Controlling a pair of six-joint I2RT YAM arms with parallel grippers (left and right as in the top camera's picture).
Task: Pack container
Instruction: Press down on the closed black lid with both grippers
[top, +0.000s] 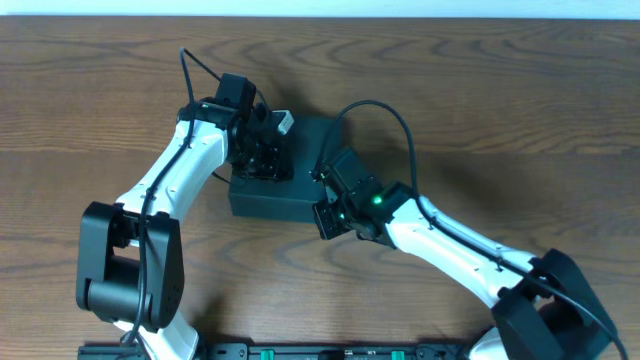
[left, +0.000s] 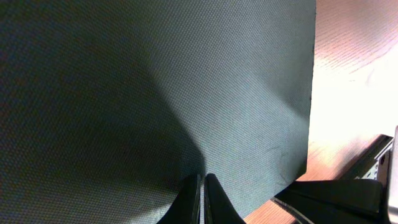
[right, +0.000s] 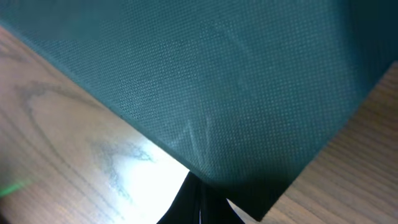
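- Pressed together with nothing between them, my left jaws sit low in the left wrist view, tips against the container (left: 155, 93), whose dark textured face fills nearly everything ahead.
- My right jaws are squeezed together too, tips at the container's edge, where it meets the bench (right: 74, 143).
- From overhead, the container lies mid-bench: left jaws over its far-left part, right jaws at its right side.

No text, label, brand or number is showing legibly in any view. The container (top: 305, 148) is presenting only a plain, finely woven dark teal surface to both wrist cameras.
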